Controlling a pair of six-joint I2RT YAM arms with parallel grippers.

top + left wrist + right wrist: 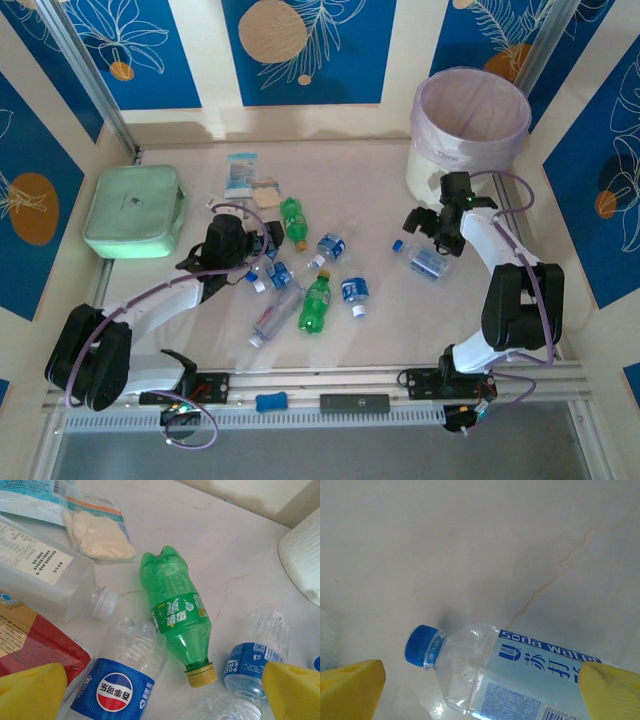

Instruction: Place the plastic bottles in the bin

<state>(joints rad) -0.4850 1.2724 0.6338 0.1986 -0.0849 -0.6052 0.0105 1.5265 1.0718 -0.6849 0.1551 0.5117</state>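
Top external: pale surface (380,330), round cream-white bin (470,125) with pink liner at its far right corner. Clear and green plastic bottles (316,300) scattered mid-surface. Left pincer (160,692) wide above them; right pincer (480,690) wide over a blue-capped clear bottle (490,675).

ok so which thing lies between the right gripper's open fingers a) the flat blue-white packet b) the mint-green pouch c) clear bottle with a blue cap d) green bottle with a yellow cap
c: the right wrist view shows a clear bottle with a blue cap lying on the table between the wide-open fingers of the right gripper.
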